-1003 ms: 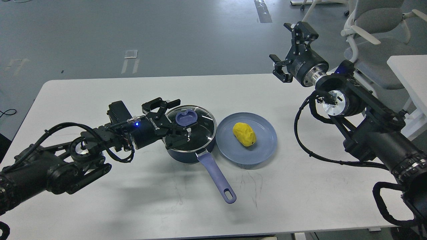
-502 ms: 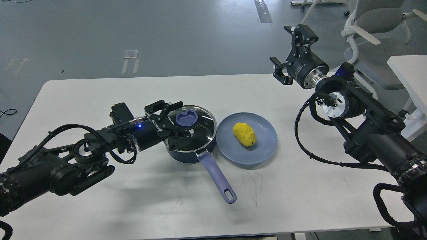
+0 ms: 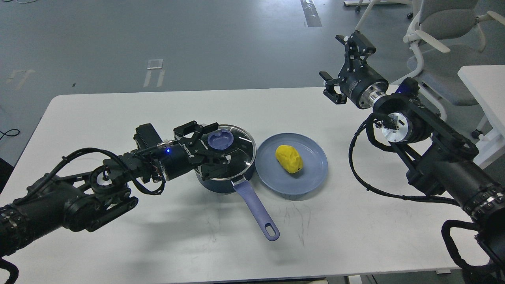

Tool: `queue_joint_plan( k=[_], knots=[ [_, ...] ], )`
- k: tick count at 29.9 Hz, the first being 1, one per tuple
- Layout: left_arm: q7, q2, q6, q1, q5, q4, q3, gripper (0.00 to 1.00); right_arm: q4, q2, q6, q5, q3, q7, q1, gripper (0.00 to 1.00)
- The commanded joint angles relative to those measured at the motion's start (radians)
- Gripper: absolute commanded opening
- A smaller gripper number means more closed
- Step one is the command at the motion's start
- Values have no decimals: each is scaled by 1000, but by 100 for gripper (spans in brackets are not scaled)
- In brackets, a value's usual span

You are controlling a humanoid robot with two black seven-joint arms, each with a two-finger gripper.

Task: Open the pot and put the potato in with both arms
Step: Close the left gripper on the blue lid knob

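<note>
left gripper (image 3: 211, 145) low over the near-left part of the glass lid (image 3: 232, 148), fingers (image 3: 205, 128) spread wide, 1 beyond the blue knob (image 3: 220, 140) and 1 on the near side, not yet closed on it. lid seated on the dark pot (image 3: 221, 183), long blue handle (image 3: 256, 209) pointing toward the near edge of the table (image 3: 118, 244).

likely handling: lid rigid, glass with a metal rim, moderately heavy, smooth and slippery on the dome, breakable if dropped. best taken at the knob, the only raised part; a centred pinch and a straight lift should keep it from tilting. pot stiff and fairly heavy, probably stable enough to stay put while the lid comes off.

just right of the pot, touching or nearly touching it, a blue plate (image 3: 315, 173) with the yellow potato (image 3: 289, 158) lying at its middle. potato apparently light, rounded, firm or slightly yielding, matte enough to hold; best gripped across its narrow width from above.

far right, right gripper (image 3: 341, 67) raised well above the far edge of the table, fingers apart, holding nothing, well apart from the potato.

against 1 second ago: left gripper slightly lower and a touch further right, still over the lid's left part; right gripper turned slightly, otherwise much the same place. pot, lid, plate and potato unmoved.
</note>
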Motion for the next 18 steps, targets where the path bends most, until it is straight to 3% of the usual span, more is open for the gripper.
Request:
queue_joint_plan(
  k=[1, 4, 6, 8, 10, 11, 18],
  knots=[
    [0, 0, 0, 2, 1, 2, 4, 97, 0, 0, 0, -2, 0, 0, -4, 100],
    [0, -6, 0, -1, 1, 8, 4, 96, -1, 0, 0, -2, -3, 0, -6, 100],
    [0, -11, 0, -1, 1, 19, 4, 89, -1, 0, 0, -2, -5, 0, -6, 100],
    [0, -13, 0, -3, 2, 37, 4, 57, -3, 0, 0, -3, -6, 0, -7, 100],
    [0, -13, 0, -3, 2, 48, 4, 37, -3, 2, 0, -3, -8, 0, -7, 100],
    [0, -13, 0, -1, 4, 49, 6, 33, -4, 2, -1, -5, -9, 0, -7, 100],
    [0, -16, 0, 0, 4, 57, 6, 23, -5, 2, -1, -5, -11, 0, -9, 100]
  ],
)
